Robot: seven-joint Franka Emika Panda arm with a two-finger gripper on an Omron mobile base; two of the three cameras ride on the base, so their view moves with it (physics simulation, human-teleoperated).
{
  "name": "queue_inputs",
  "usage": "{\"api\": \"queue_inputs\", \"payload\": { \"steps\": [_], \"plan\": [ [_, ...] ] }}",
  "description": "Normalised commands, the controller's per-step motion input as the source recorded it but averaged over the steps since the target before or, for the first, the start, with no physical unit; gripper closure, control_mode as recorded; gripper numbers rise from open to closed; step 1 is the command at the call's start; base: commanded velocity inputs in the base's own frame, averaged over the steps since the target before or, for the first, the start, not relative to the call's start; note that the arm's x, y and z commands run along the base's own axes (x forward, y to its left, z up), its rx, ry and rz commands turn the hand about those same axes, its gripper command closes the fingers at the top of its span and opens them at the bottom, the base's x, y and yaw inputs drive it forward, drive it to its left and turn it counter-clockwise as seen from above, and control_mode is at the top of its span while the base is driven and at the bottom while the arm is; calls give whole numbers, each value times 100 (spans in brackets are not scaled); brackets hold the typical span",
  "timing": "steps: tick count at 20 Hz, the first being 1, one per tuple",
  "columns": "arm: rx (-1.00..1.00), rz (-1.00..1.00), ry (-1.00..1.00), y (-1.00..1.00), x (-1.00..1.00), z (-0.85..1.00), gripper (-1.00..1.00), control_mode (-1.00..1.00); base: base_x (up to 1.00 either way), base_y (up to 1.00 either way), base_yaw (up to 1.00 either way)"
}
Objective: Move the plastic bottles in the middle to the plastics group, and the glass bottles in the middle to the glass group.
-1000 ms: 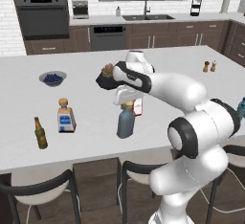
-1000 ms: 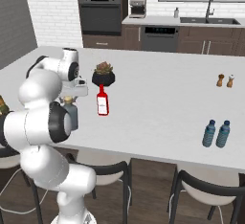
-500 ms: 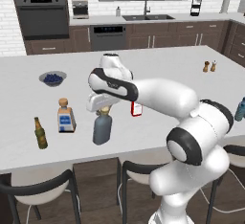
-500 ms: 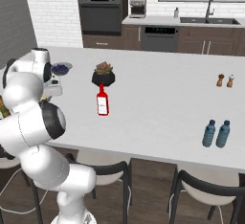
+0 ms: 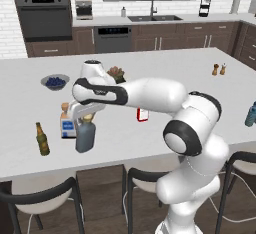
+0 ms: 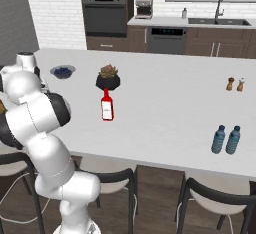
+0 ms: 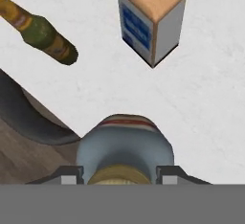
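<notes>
Working left to right along the white island counter (image 5: 150, 143): the slim green beer bottle with a yellow label (image 5: 42, 139) stands near the front edge, upright. Just beside it is the clear square bottle with a blue-white label and tan stopper (image 5: 66, 123). These two form the glass group.

Next is the stout dark-grey bottle with a tan cap (image 5: 85, 135), upright just beside the square bottle, on the counter or just above it; I cannot tell which. The gripper (image 5: 88, 116) is clamped on its neck, one finger (image 7: 72, 174) on each side just below the cap. I judge this bottle heavy for its size, rigid, smooth and breakable. The neck grip under the cap shoulder is the correct hold: the wider cap stops it sliding down. I keep it vertical and release only once the base is seated.

Containers: the shallow grey bowl (image 5: 55, 81) behind the group holds dark-blue berries. The dark pot (image 6: 108, 81) holds a small reddish-green plant.

The slim red bottle with a white label (image 6: 106, 107) stands mid-counter, not yet sorted. It looks tall and narrow, so tip-prone; I would take it at the body.
</notes>
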Motion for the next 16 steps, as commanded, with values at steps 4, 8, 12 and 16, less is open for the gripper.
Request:
{"api": "queue_inputs", "payload": {
  "steps": [4,8,12,16],
  "plan": [
    [0,0,0,47,32,-23,100,-100,0,0,0],
    [-1,0,0,34,15,-36,100,-100,0,0,0],
    [0,0,0,24,42,-16,100,-100,0,0,0],
    [-1,0,0,18,25,-21,100,-100,0,0,0]
  ]
}}
